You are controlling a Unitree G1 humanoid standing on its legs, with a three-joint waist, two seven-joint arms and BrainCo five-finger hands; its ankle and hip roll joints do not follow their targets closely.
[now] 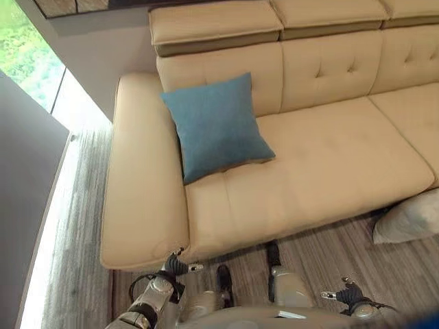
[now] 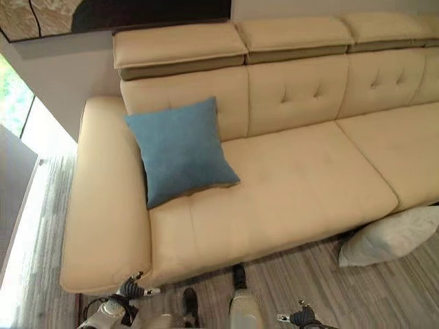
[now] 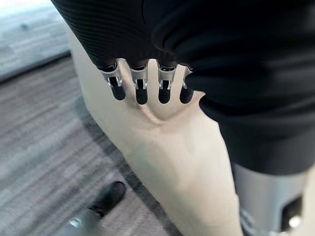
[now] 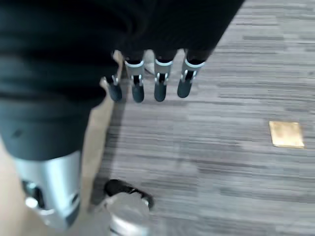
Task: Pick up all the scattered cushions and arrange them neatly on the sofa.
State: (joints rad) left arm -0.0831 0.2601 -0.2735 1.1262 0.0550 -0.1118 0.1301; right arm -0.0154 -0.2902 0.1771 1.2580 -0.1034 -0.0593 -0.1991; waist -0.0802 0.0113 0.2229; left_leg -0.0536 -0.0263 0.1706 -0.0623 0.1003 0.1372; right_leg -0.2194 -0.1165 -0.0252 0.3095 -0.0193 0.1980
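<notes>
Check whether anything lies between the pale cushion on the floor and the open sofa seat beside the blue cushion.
Nothing visible does. The pale cushion lies on the floor against the sofa front; the seat right of the blue cushion is bare. Both hands, left hand and right hand, hang empty.

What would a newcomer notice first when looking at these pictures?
The blue cushion stands out most: it leans against the backrest at the left end of the beige sofa, beside the armrest. Next comes the pale grey cushion, which lies on the carpeted floor in front of the sofa, toward the right. The left hand and right hand hang low, fingers relaxed and holding nothing.
</notes>
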